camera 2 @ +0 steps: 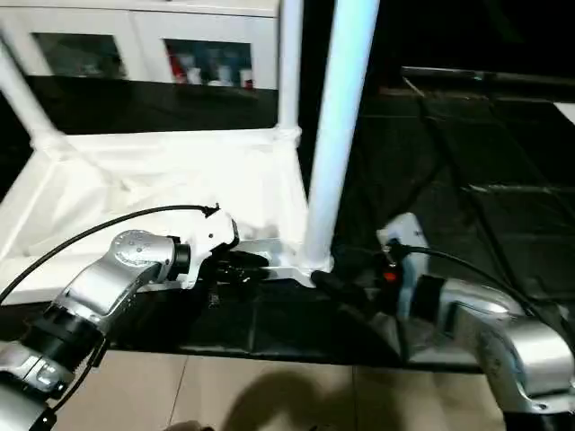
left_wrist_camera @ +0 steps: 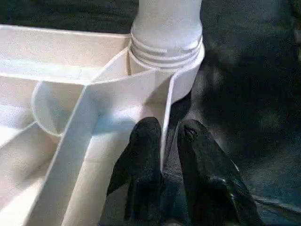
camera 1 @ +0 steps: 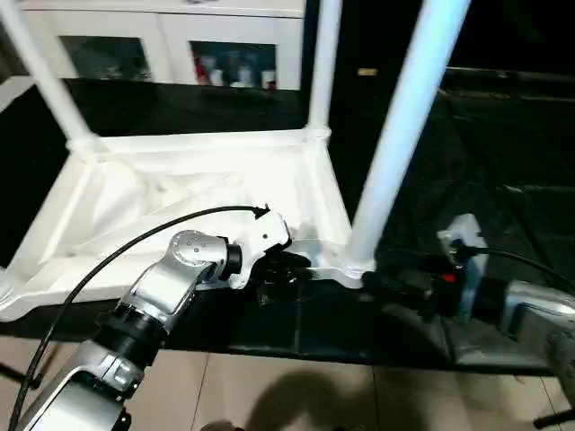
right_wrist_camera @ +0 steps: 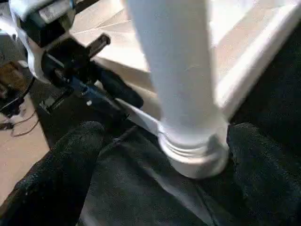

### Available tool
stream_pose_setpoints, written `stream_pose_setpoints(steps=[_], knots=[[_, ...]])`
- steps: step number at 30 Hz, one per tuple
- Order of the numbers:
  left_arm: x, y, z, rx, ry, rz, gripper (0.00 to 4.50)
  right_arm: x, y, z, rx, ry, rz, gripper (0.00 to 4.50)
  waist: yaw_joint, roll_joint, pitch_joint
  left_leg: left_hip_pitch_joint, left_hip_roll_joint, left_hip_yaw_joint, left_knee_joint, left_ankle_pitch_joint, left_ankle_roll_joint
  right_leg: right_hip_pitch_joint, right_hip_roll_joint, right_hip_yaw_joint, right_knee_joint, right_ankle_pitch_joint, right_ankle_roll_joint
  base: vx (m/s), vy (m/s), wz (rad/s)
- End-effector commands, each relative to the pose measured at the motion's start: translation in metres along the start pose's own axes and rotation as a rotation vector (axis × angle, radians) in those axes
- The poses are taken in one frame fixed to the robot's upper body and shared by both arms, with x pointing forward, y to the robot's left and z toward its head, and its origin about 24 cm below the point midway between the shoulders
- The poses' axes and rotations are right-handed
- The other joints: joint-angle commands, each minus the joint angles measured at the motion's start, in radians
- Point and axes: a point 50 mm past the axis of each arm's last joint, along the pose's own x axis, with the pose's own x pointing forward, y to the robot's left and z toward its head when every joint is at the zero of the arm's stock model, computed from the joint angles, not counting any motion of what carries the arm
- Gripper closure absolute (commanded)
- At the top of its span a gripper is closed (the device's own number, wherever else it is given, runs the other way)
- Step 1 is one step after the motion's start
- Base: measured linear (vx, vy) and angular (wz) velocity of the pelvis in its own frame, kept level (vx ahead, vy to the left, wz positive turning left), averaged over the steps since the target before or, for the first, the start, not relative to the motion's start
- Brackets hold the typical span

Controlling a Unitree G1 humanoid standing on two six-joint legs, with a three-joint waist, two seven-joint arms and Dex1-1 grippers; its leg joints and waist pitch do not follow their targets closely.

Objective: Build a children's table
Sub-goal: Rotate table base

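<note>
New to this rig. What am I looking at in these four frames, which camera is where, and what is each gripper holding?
A humanoid robot is assembling a children's table. The two wide pictures come from its head camera; the two close ones from its wrists. The white table top lies upside down on a dark surface, with legs standing in three of its corner sockets. The left gripper pinches the top's thin edge wall beside the near leg. The right gripper is open, a finger on each side of that leg's base, not clamped. A white cabinet stands behind.
</note>
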Motion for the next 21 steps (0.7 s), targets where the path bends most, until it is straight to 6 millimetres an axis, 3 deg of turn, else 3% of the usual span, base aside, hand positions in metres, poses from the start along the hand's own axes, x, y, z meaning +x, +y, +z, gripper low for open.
stream_pose_setpoints(steps=[1, 6, 9, 15, 21], knots=[[0.002, -0.001, -0.003, 0.027, 0.034, -0.021, 4.01, -0.005, -0.002, 0.007, -0.044, -0.026, -0.017, 0.00, 0.002, -0.013, -0.064, -0.003, 0.020, -0.005, -0.061, -0.058, 0.045, 0.062, -0.062, 0.035, -0.066, -0.071, -0.203, 0.000, 0.000, 0.00], [0.001, 0.001, -0.010, 0.080, 0.109, -0.040, 4.48, -0.007, -0.011, 0.009, -0.098, -0.020, -0.055, 0.00, -0.001, -0.012, -0.064, -0.001, 0.023, -0.004, -0.062, -0.065, 0.044, 0.059, -0.060, 0.034, -0.067, -0.090, -0.215, 0.000, 0.000, 0.00], [0.000, 0.003, -0.010, 0.091, 0.120, -0.035, 4.48, -0.007, -0.009, 0.007, -0.108, -0.015, -0.017, 0.00, -0.002, -0.013, -0.065, -0.003, 0.023, -0.004, -0.060, -0.056, 0.059, 0.062, -0.061, 0.034, -0.062, -0.045, -0.230, 0.000, 0.000, 0.00], [0.001, 0.002, -0.014, 0.079, 0.136, -0.071, 4.48, -0.004, -0.007, 0.000, -0.102, 0.002, 0.037, 0.00, -0.004, -0.012, -0.063, 0.000, 0.026, -0.005, -0.062, -0.091, 0.055, 0.060, -0.065, 0.033, -0.070, -0.123, -0.236, 0.000, 0.000, 0.00], [-0.002, -0.010, -0.019, 0.076, 0.182, -0.231, 4.48, 0.001, -0.013, -0.004, -0.197, 0.057, 0.104, 0.00, -0.010, -0.016, -0.071, -0.003, 0.025, -0.004, -0.059, -0.058, 0.068, 0.063, -0.066, 0.032, -0.060, -0.057, -0.254, 0.000, 0.000, 0.00]])
